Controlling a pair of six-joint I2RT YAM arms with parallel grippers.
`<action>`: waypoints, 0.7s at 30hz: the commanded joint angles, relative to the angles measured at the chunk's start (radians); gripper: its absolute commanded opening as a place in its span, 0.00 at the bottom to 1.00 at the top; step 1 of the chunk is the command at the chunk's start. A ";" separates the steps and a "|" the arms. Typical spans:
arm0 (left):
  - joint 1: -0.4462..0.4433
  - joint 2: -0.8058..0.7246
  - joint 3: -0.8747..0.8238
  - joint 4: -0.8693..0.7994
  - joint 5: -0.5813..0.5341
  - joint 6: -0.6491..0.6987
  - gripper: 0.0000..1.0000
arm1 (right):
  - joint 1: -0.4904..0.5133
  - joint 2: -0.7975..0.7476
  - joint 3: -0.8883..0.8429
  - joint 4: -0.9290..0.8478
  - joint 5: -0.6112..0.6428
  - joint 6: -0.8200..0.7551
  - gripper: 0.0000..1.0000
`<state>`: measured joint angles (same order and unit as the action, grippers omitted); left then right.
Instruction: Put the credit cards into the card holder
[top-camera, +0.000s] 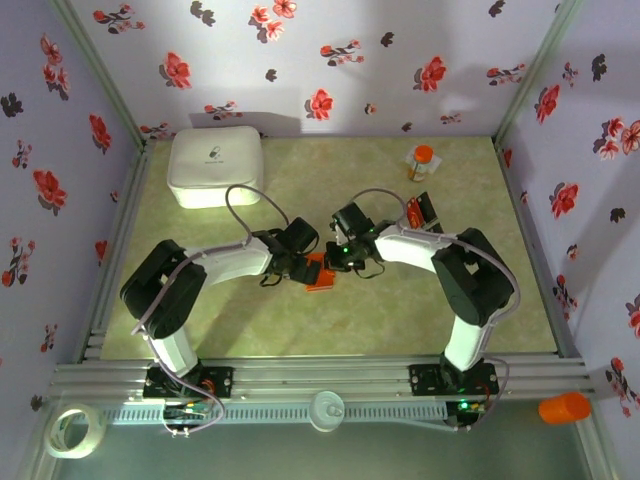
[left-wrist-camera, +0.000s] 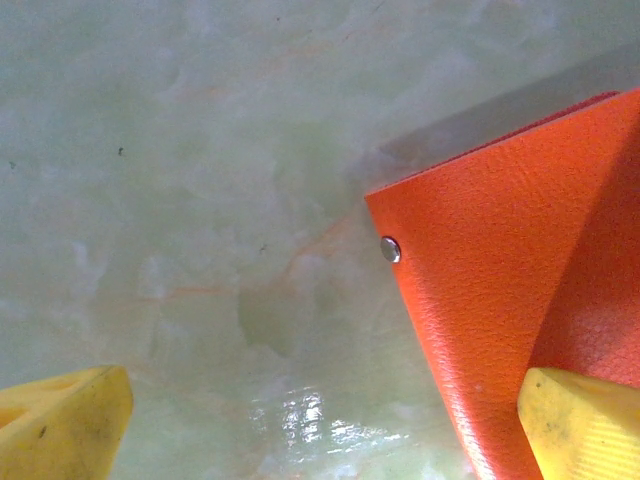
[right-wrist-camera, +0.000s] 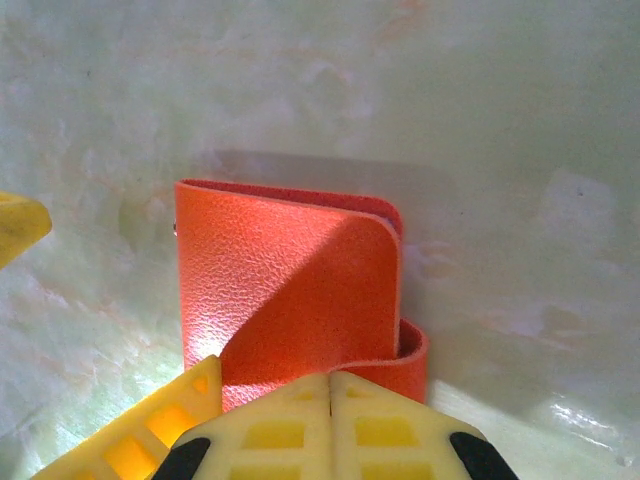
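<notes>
The orange-red card holder (top-camera: 322, 272) lies mid-table between both grippers. In the right wrist view the card holder (right-wrist-camera: 290, 290) has its cover raised, and its fold curls up at the right. My right gripper (right-wrist-camera: 330, 378) is shut, its tips pinching the cover's near edge. My left gripper (left-wrist-camera: 320, 415) is open; its right finger (left-wrist-camera: 585, 425) rests over the card holder (left-wrist-camera: 500, 260), and its left finger (left-wrist-camera: 60, 425) is over bare table. Red and black credit cards (top-camera: 423, 212) lie to the right, behind my right arm.
A big white rounded box (top-camera: 215, 166) stands at the back left. An orange-capped bottle (top-camera: 422, 161) is at the back right. A tape roll (top-camera: 75, 430) and an orange cup (top-camera: 565, 408) sit off the table's front edge. Floral walls enclose the table (top-camera: 300, 330).
</notes>
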<state>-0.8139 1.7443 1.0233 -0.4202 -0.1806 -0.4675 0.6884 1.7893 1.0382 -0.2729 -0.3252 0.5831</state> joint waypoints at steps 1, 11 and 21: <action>-0.007 0.044 -0.002 -0.088 -0.038 0.027 1.00 | 0.024 0.002 -0.061 -0.090 0.037 -0.023 0.00; -0.007 0.048 0.003 -0.089 -0.034 0.023 1.00 | 0.053 0.032 -0.101 -0.069 0.058 -0.016 0.00; -0.008 0.047 0.002 -0.087 -0.033 0.021 1.00 | 0.078 0.048 -0.121 -0.073 0.086 -0.009 0.00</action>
<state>-0.8146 1.7493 1.0328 -0.4316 -0.1810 -0.4675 0.7319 1.7679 0.9836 -0.1970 -0.2497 0.5758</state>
